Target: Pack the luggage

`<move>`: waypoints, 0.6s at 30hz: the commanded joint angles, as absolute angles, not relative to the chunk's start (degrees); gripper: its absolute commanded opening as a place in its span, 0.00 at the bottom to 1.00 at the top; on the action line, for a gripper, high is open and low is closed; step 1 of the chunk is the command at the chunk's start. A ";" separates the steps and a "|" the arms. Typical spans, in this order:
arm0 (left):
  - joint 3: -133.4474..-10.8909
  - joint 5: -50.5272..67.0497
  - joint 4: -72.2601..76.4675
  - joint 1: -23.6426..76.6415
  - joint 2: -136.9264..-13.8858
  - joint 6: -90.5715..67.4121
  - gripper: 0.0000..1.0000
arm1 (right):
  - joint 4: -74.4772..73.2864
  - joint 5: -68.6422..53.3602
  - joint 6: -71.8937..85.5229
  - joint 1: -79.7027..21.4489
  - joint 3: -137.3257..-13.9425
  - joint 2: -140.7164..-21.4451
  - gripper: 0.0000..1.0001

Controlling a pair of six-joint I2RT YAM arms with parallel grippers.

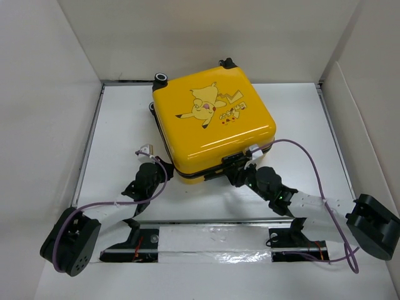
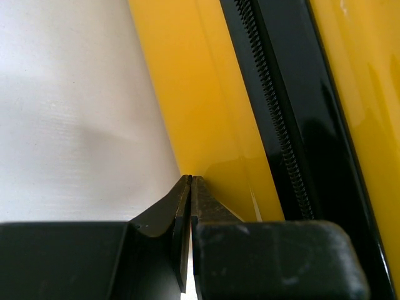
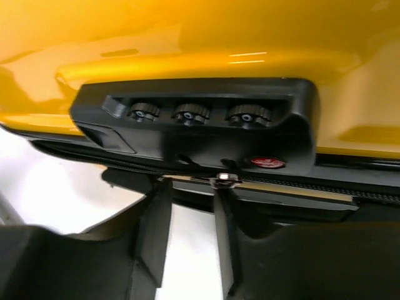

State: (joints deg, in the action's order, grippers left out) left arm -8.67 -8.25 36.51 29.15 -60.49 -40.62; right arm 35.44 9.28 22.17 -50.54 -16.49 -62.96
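The luggage point(image 1: 212, 119) is a bright yellow hard-shell suitcase with a cartoon print, lying flat and closed in the middle of the table. My left gripper point(image 1: 165, 164) is shut and empty, its tips against the case's near left corner point(image 2: 206, 125), beside the black zipper band point(image 2: 275, 125). My right gripper point(image 1: 240, 167) is at the near edge, right under the black combination lock point(image 3: 194, 119). Its jaws stand apart with the black zipper band between them. A small metal zipper pull point(image 3: 225, 179) sits at the tip of the right-hand finger point(image 3: 223, 219).
White walls enclose the table point(image 1: 300, 125) on the left, back and right. The small white thing left of the case is the left arm's wrist camera. Purple cables point(image 1: 312, 165) loop off both arms. A taped strip point(image 1: 212, 240) runs between the arm bases.
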 commanded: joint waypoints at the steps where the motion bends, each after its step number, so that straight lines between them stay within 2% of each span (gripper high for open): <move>1: -11.51 -4.48 41.58 30.59 -58.01 -41.13 0.00 | 41.40 13.34 22.06 -50.45 -20.04 -63.02 0.29; 4: -11.86 -4.48 39.73 30.59 -55.90 -40.78 0.00 | 38.77 15.73 23.03 -50.45 -19.34 -62.14 0.28; 6: -11.95 -4.40 38.85 30.59 -54.15 -40.52 0.00 | 36.49 16.26 23.55 -50.45 -18.64 -60.83 0.34; 7: -11.87 -4.31 37.98 30.59 -53.53 -40.17 0.00 | 36.13 16.61 23.82 -50.45 -18.20 -59.25 0.44; 9: -11.78 -4.57 37.09 30.59 -52.04 -39.90 0.00 | 34.99 16.61 23.91 -50.45 -16.62 -57.58 0.48; 18: -12.22 -3.34 37.44 30.59 -53.26 -38.93 0.00 | 30.43 14.06 23.20 -46.49 -17.49 -56.25 0.49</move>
State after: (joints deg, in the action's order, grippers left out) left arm -8.84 -7.81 33.15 29.52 -52.97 -39.00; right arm 30.46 12.75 23.73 -47.90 -16.01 -55.94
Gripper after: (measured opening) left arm 0.003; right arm 0.492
